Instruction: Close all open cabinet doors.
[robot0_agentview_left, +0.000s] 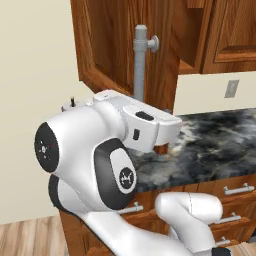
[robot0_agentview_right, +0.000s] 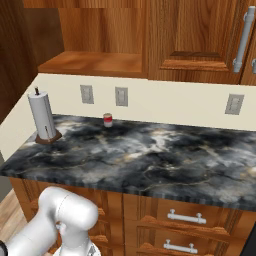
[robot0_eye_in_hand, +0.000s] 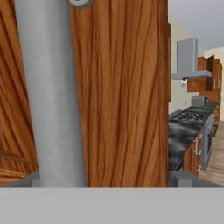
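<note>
An upper cabinet door, reddish-brown wood, stands swung open out over the left end of the dark marbled surface in the left base view. Its long silver-grey bar handle runs vertically on the face turned toward the camera. The arm's white wrist sits directly below and in front of that handle, hiding the end effector there.

In the hand view the handle appears very close as a broad grey bar against the wood grain of the door, running from top to bottom. The end effector shows two small grey fingertips low in the frame, one on each side of the bar and well apart: the jaws are spread, not clamped on the handle.

In the right base view the open cabinet compartment is seen at upper left. To its right a closed door with raised panel carries its own bar handle. On the surface stand a paper towel holder at the left and a small red-banded jar near the back wall.
</note>
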